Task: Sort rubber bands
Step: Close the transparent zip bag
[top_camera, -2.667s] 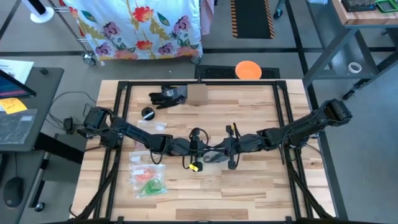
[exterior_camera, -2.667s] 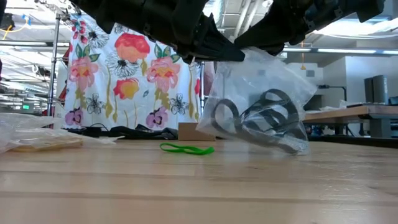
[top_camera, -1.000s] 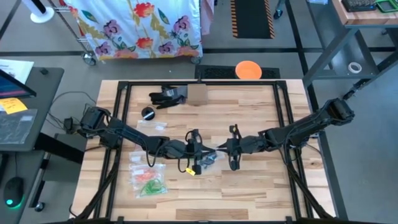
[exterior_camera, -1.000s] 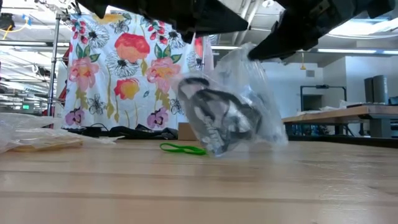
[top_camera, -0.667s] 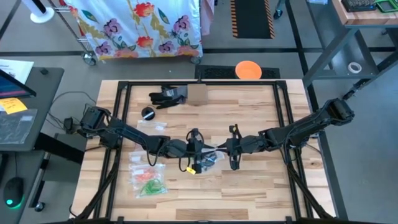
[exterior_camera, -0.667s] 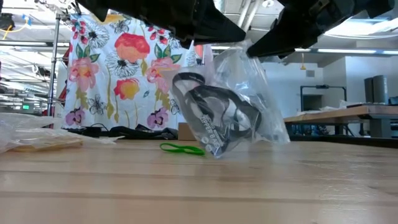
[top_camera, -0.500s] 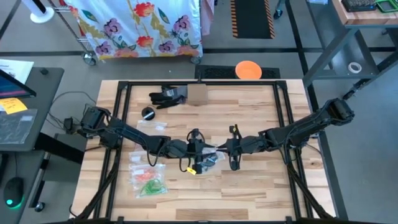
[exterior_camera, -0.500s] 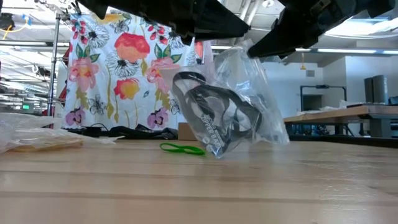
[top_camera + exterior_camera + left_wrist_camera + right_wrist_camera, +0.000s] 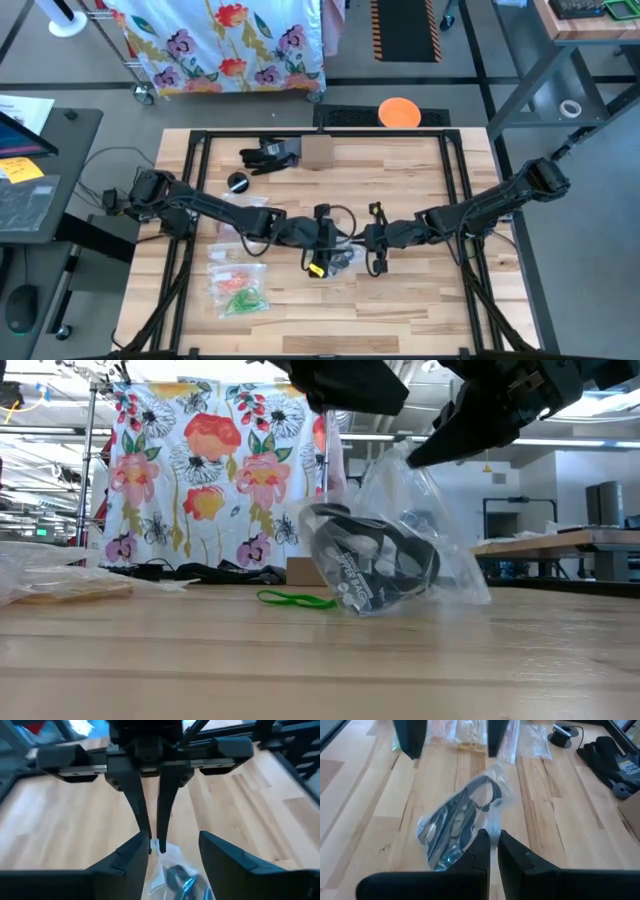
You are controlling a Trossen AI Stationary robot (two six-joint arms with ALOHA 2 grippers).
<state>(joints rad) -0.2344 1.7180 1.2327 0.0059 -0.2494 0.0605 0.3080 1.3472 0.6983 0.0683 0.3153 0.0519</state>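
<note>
Right end effector (image 9: pixel 491 837) pinches clear bag (image 9: pixel 400 550) of black rubber bands (image 9: pixel 375 565); left end effector (image 9: pixel 172 852) open beside it, holding nothing.

Even, bright indoor light fills the overhead view; the pale desk (image 9: pixel 400 300) shows only faint, soft shadows under the arms. In the low view the light comes from ceiling strips at the upper right, leaving both arms as dark silhouettes — the clear bag (image 9: pixel 400 540) catches pale glare along its folds. The near desk boards there are soft, out of focus. The left wrist view is blurred throughout, with a bluish cast at the upper left; the right wrist view is sharper, though its lower edge is blurred.
</note>
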